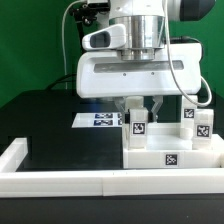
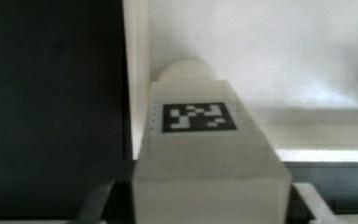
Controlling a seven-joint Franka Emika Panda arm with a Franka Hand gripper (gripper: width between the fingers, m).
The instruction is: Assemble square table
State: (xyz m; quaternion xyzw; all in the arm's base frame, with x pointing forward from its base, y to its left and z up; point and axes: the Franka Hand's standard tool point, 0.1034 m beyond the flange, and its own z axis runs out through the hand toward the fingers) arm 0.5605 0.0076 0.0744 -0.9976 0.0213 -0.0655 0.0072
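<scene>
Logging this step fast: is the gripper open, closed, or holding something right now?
Gripper: closed on a white tagged leg block, held upright on the square tabletop.

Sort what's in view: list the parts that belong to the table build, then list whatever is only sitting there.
Belongs to the build:
square slab
leg block held between the jaws
leg blocks standing on the slab at the exterior view's right

Just there:
marker board
long white rim
</scene>
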